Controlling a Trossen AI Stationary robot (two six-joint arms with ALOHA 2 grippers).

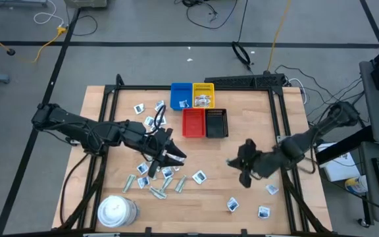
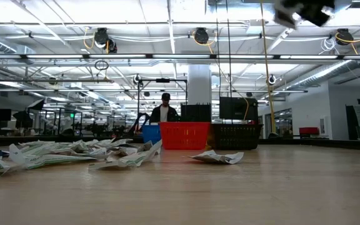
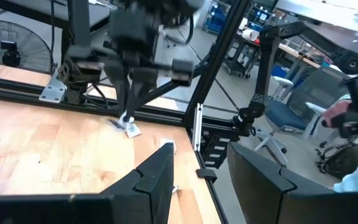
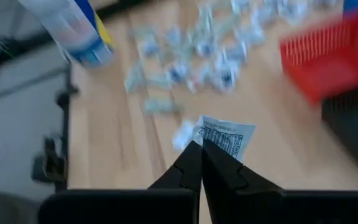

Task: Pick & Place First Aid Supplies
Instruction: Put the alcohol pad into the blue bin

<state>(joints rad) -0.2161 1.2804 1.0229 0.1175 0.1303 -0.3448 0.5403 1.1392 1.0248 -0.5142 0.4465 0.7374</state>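
Note:
The first aid supplies are small flat packets. Most lie in a loose heap (image 1: 155, 176) on the table's near left, by my left gripper (image 1: 178, 158), which hovers over the heap with its fingers (image 3: 160, 171) apart and nothing between them. My right gripper (image 1: 231, 162) is raised over the table's middle right, shut on one white packet with dark print (image 4: 227, 138). A few packets (image 1: 233, 205) lie singly at the near right. One packet (image 2: 217, 157) lies apart from the heap in the low view. My right gripper pinches the white packet by one edge (image 4: 209, 138) between its two fingertips (image 4: 191, 163). It slants down toward the table. The packet is lifted clear of the table, and in the left wrist view it hangs below the fingers (image 3: 129, 128).
At the table's far middle stand a blue tray (image 1: 181, 95), a yellow tray (image 1: 203, 95), a red tray (image 1: 193, 122) and a black tray (image 1: 216, 123). A round white tub (image 1: 116, 212) sits at the near left corner. A dark frame rail (image 1: 281, 131) runs along the table's right side.

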